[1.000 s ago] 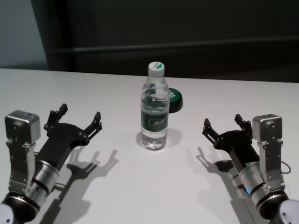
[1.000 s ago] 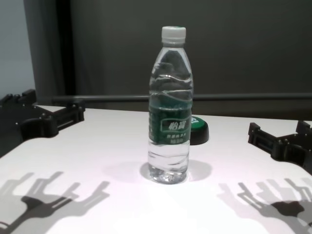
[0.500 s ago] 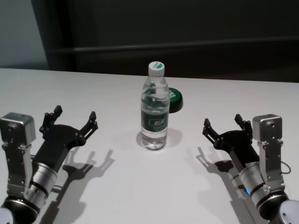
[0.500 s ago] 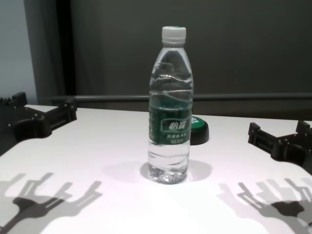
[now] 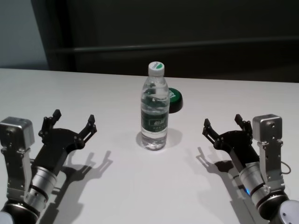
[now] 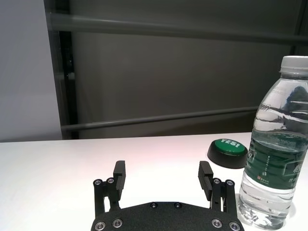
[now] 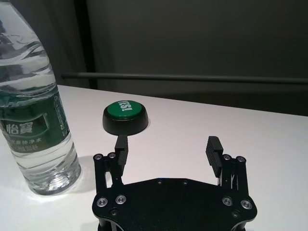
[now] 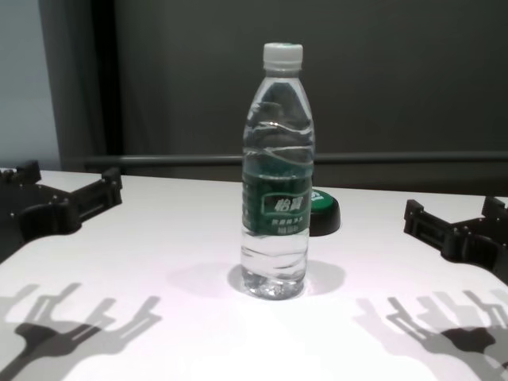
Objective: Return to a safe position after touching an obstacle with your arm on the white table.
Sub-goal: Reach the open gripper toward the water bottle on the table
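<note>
Upright bottle (image 5: pixel 154 107), left gripper (image 5: pixel 72 122) well apart (fingers spread)

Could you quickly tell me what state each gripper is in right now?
Left gripper: open, holding nothing, left of the water bottle.
Right gripper: open, holding nothing.

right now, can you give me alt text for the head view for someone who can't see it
A clear water bottle with a white cap stands upright in the middle of a white table, with a round black-and-green button just behind it. The left gripper and right gripper sit open on either side, both clear of the bottle.
</note>
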